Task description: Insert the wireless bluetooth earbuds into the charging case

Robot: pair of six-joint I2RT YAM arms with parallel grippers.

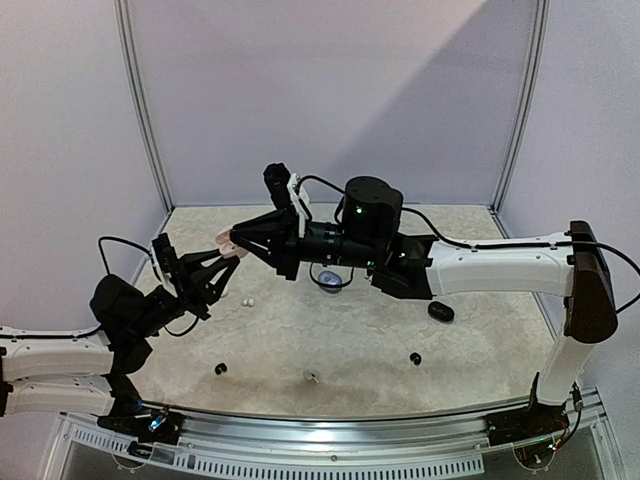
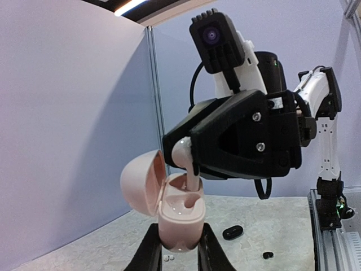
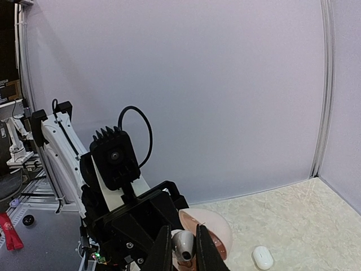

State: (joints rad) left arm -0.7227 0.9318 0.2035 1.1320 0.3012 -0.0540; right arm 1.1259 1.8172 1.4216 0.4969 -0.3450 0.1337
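The left gripper (image 2: 179, 251) is clamping the open charging case (image 2: 180, 220) aloft; the right gripper (image 3: 184, 249) is pinching a white earbud (image 2: 181, 153), its stem dipping into it. Other buds (image 1: 243, 300) are lying loose on the bench (image 1: 350, 340).

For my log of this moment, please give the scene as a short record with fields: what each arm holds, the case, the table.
Left jaws: shut on the pale pink plastic charging case, held up above the table
Case lid: open, hinged back
Right jaws: shut on a white stemmed earbud
Earbud position: stem pointing down at one well of the case, head not yet seated
On table: black pebble-shaped case; small black bud; second black bud
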